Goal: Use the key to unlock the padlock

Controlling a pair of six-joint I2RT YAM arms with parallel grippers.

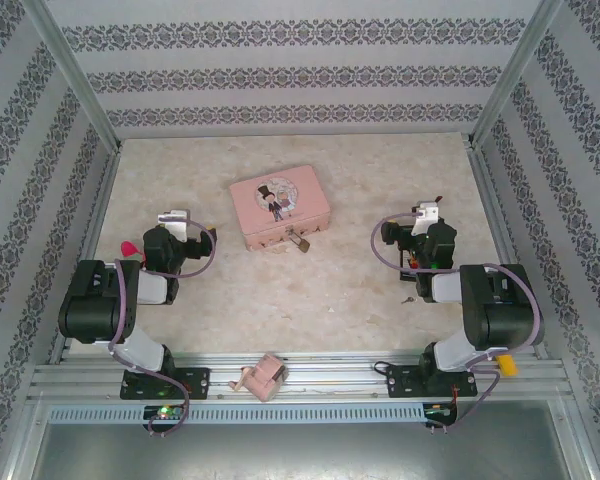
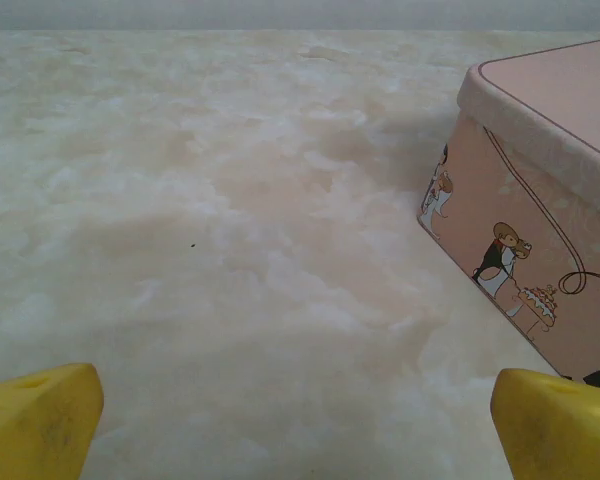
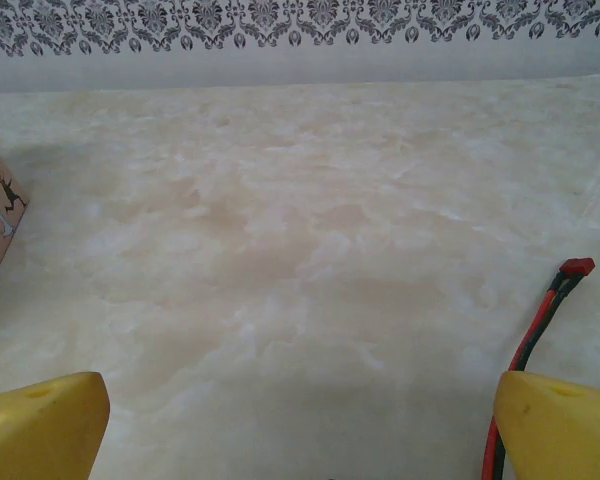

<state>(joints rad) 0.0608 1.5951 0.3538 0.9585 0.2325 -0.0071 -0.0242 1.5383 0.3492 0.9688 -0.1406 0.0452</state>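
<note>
Left gripper (image 2: 298,418) and right gripper (image 3: 300,420) both gape wide, empty, flanking the padlock (image 1: 299,240) on the pink tin (image 1: 275,205).

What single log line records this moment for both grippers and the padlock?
left gripper: open, empty | right gripper: open, empty | padlock: at front of pink tin, untouched

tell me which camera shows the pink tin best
Top view: the whole pink tin from above, padlock included. Left wrist catches one corner and side wall; right wrist, a sliver at its left edge.
</note>
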